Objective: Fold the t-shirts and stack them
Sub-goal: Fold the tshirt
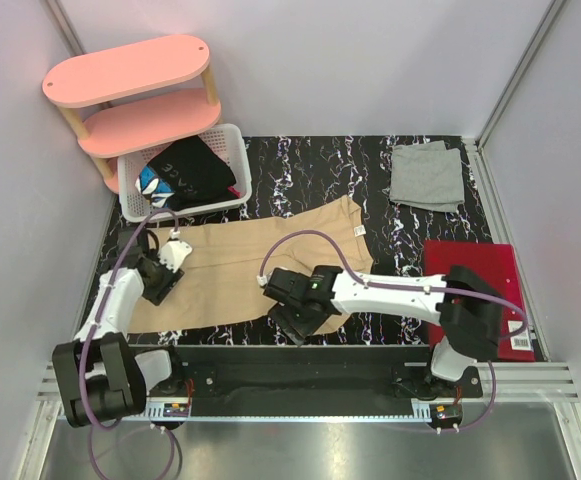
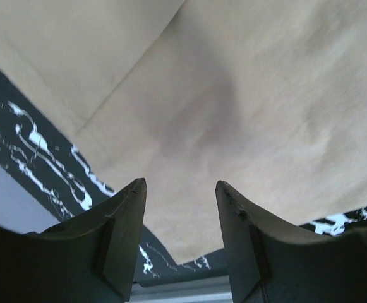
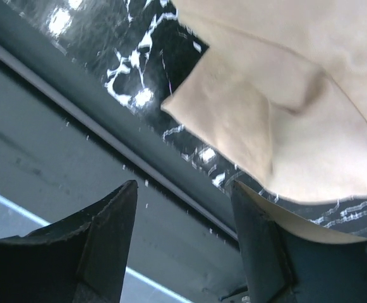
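While hovering low over tan t-shirt (image 1: 220, 270) on desk (image 1: 310, 165), L tool (image 2: 180, 189) spread wide, R tool (image 3: 184, 186) spread at shirt's near edge, grey t-shirt (image 1: 427, 175) at far-right corner

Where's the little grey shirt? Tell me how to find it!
Look at the black marbled table, then its far right corner. The grey t-shirt lies folded there, beyond the red folder. It is soft, pale grey, and much smaller than the tan t-shirt spread across the middle.
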Controlling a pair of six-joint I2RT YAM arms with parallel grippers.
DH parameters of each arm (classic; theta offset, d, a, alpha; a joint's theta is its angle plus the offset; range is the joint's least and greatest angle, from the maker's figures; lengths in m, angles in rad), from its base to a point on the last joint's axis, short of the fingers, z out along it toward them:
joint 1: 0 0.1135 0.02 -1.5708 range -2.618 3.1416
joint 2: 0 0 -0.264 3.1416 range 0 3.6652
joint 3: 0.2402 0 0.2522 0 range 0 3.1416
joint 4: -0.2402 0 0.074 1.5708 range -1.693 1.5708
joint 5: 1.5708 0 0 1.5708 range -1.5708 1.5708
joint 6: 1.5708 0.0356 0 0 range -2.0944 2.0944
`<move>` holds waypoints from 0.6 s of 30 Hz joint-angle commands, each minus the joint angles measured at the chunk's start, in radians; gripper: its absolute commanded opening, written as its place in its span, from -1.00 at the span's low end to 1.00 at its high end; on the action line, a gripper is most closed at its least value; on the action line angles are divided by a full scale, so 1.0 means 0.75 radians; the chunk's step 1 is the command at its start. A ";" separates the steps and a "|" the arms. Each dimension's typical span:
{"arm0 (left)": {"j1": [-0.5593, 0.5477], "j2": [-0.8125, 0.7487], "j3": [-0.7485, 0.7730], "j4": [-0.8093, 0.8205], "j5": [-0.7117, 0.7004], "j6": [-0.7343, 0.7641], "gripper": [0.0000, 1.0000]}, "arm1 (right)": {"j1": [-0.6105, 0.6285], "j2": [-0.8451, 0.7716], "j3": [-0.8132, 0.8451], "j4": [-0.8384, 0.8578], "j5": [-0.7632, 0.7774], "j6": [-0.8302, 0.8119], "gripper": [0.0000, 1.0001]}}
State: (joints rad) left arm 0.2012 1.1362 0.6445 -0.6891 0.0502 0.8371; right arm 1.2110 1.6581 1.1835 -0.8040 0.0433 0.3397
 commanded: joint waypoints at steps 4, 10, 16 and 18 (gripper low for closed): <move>0.091 -0.169 -0.064 -0.132 0.021 0.168 0.06 | 0.007 0.127 0.005 0.160 0.028 -0.052 0.30; 0.391 -0.122 0.002 -0.257 0.174 0.348 0.08 | 0.007 0.192 -0.009 0.205 0.026 -0.054 0.26; 0.660 -0.042 -0.015 -0.265 0.209 0.487 0.08 | 0.007 0.225 -0.011 0.213 0.034 -0.050 0.25; 0.697 -0.048 -0.064 -0.207 0.191 0.508 0.08 | 0.007 0.219 -0.011 0.215 0.044 -0.050 0.24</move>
State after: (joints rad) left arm 0.6769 1.1019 0.6205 -0.8749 0.1535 1.1294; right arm 1.2110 1.8286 1.1755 -0.6724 0.0441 0.3103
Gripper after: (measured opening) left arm 0.539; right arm 0.623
